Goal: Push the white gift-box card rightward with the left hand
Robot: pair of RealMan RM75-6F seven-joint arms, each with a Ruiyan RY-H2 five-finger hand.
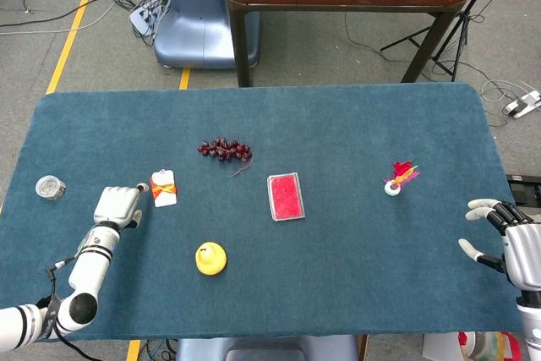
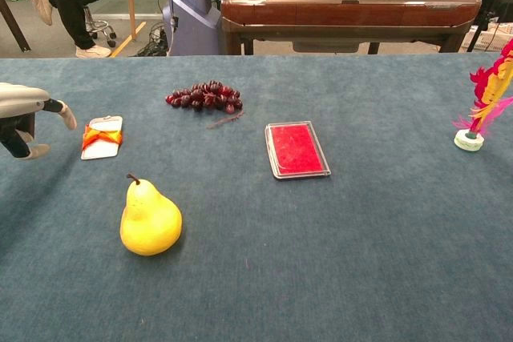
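Observation:
The white gift-box card point(image 1: 164, 188) with an orange ribbon lies flat on the blue table, left of centre; the chest view shows the card point(image 2: 102, 136) at the left. My left hand point(image 1: 118, 205) hovers just left of the card, fingers apart, holding nothing, a fingertip near the card's left edge. In the chest view the left hand point(image 2: 24, 114) sits at the frame's left border with a small gap to the card. My right hand point(image 1: 505, 239) hovers open near the table's right edge, far from the card.
A yellow pear point(image 1: 210, 258) stands below and right of the card. Dark grapes point(image 1: 225, 150) lie above and right of it. A red case point(image 1: 286, 196) lies at the centre, a feathered shuttlecock point(image 1: 399, 177) further right, a small round tin point(image 1: 51, 187) at the far left.

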